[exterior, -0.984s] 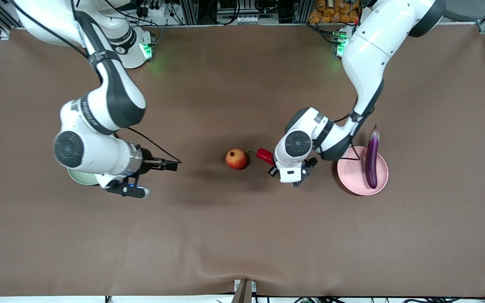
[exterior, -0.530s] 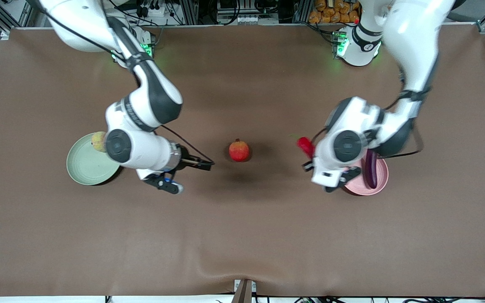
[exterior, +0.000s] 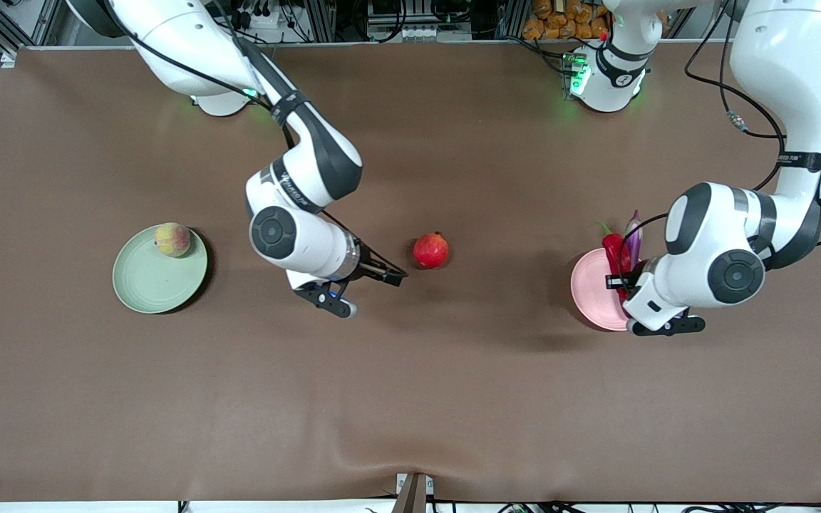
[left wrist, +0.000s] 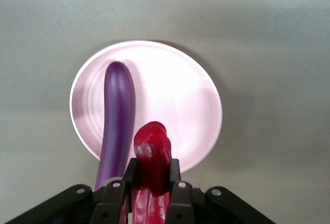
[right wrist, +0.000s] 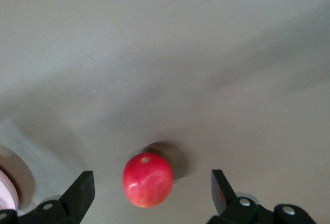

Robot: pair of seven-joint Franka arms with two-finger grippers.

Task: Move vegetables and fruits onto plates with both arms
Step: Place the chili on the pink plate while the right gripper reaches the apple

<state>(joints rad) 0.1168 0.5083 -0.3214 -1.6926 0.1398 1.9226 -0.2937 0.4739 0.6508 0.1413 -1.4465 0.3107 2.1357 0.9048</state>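
Red chili [left wrist: 151, 154] is clamped in the left claw [left wrist: 151, 190] over the pink plate [left wrist: 196, 105]; right claw [right wrist: 149, 193], released, hangs left of the pomegranate [right wrist: 147, 179].

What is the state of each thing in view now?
Chili pepper: held in the left gripper, over the pink plate.
Eggplant: lying on the pink plate.
Peach: on the green plate.
Pomegranate: on the table.
Right gripper: fingers open, in the air left of the pomegranate.
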